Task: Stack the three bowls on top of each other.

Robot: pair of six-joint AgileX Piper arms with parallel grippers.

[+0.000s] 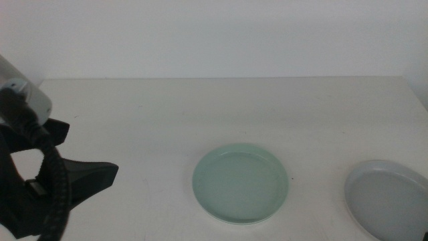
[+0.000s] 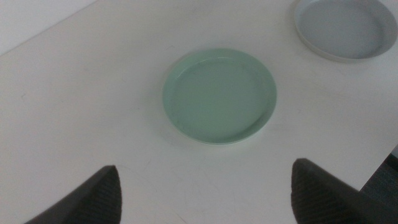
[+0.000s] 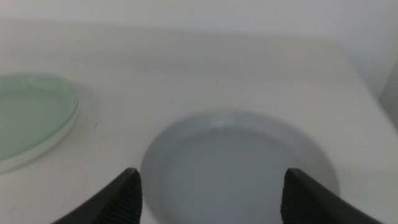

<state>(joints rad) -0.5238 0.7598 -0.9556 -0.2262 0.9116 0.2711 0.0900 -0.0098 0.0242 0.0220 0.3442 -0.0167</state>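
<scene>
Left gripper (image 2: 205,193): fingers (image 2: 99,193) spread wide, nothing between them. It hangs above the tabletop (image 2: 81,112), aimed at the mint green shallow round bowl (image 2: 219,96), clear of it, no contact. In the middle view the left gripper (image 1: 73,181) comes in from the left edge, one dark finger (image 1: 90,177) pointing toward the mint green bowl (image 1: 241,183), well short of its rim.

Right gripper (image 3: 208,199): fingers (image 3: 121,199) also spread wide, holding nothing. It hovers over the near rim of the light grey shallow round bowl (image 3: 239,165), one finger on each side of the dish as the wrist camera sees it. The fingers don't touch it. This arm is not visible in the middle view.

Bowls: the mint green one sits flat on the white tabletop (image 1: 200,114), near centre toward the front edge. The light grey bowl (image 1: 388,199) sits flat to its right, cut off by the picture's right edge, apart from the green one with bare tabletop between them. Same layout in the left wrist view: the grey bowl (image 2: 345,28) lies beyond the green one, not touching. The right wrist view shows the mint green bowl (image 3: 31,118) off to the side of the grey.

Only two bowls in view, both empty and upright, nothing stacked yet.
</scene>
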